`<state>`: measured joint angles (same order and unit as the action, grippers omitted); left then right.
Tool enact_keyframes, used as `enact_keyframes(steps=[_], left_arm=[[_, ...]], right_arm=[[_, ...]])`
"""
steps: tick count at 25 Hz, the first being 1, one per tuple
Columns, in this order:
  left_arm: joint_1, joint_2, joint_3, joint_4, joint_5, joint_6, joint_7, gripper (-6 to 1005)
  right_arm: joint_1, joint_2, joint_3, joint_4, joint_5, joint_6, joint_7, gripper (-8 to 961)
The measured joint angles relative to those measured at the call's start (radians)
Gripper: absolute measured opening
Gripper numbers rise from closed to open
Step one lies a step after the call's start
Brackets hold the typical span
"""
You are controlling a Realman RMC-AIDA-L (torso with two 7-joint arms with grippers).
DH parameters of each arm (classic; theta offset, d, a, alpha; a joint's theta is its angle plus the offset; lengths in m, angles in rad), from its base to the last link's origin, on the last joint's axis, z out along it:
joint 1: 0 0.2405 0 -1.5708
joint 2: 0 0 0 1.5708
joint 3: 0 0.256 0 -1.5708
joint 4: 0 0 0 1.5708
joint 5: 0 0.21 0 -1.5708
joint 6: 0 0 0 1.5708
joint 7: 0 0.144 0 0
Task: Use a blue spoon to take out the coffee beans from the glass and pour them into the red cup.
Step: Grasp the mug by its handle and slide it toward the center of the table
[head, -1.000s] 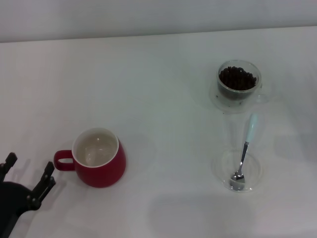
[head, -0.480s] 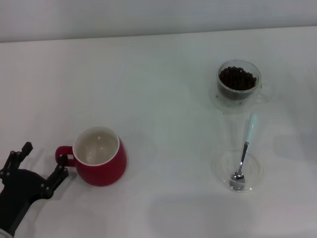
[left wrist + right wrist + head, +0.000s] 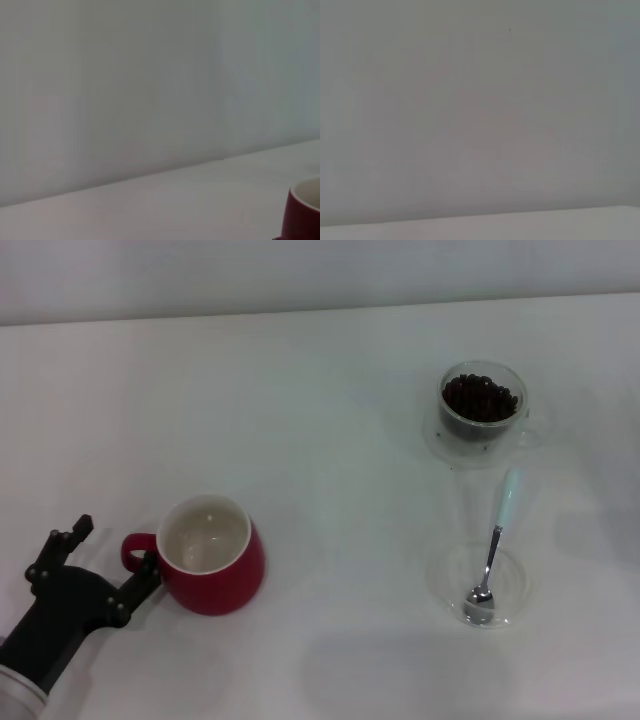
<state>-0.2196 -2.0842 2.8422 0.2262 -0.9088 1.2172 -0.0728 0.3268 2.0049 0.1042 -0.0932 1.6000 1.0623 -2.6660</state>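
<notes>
on the white table (image 3: 320, 440), near my left edge, my left gripper (image 3: 105, 565) sits with its fingers spread, straddling the loop handle of the red cup (image 3: 212, 555); one fingertip is right against the handle, the other stands clear on the outer side. nothing is pinched yet. right gripper: not in any view, so i cannot tell how it is set.

progress, judged from how things lie: none of the transfer is done. the red cup shows only its cream inside, no beans. the coffee beans (image 3: 480, 397) fill the glass (image 3: 482, 412) at the far right, well apart from the cup. the blue spoon (image 3: 495, 540) lies untouched, bowl resting in the flat clear dish (image 3: 478, 585), pale handle pointing toward the glass, just short of its base. left to do: take up the spoon, scoop, carry, tip into the cup. my guess is that i am about to grip the cup handle, to steady it or bring it closer.

view comparison: head view gives the whole layout, both vessels, spoon, dish and my left fingers. left wrist view shows only a sliver of the red cup (image 3: 302, 210) with its pale rim, plus table and wall; no fingers. right wrist view shows bare wall and a strip of table, nothing of the task.
</notes>
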Motion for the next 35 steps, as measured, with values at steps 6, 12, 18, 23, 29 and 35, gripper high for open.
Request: enact_keyframes(steps=[6, 12, 18, 23, 29, 35], left_arm=[[-0.001, -0.002, 0.000, 0.003, 0.018, -0.007, 0.000, 797], [0.005, -0.002, 0.000, 0.014, 0.022, -0.009, 0.001, 765], [0.005, -0.002, 0.000, 0.016, 0.050, -0.015, 0.001, 465], [0.002, -0.003, 0.001, 0.018, 0.053, -0.015, 0.001, 316], [-0.005, -0.004, 0.002, 0.030, 0.054, -0.015, 0.002, 244], [-0.021, -0.004, 0.002, 0.038, 0.077, -0.017, 0.003, 195]], right_arm=[[-0.001, 0.000, 0.000, 0.004, 0.000, -0.001, 0.000, 865], [-0.002, 0.000, 0.000, 0.011, 0.000, -0.002, -0.003, 866], [-0.002, 0.000, 0.000, 0.012, 0.000, -0.002, -0.006, 866], [-0.002, 0.000, 0.000, 0.011, 0.000, -0.002, -0.007, 865], [0.002, 0.000, 0.000, 0.005, 0.000, -0.010, -0.007, 865], [0.007, 0.000, 0.000, 0.003, 0.000, -0.018, -0.009, 866]])
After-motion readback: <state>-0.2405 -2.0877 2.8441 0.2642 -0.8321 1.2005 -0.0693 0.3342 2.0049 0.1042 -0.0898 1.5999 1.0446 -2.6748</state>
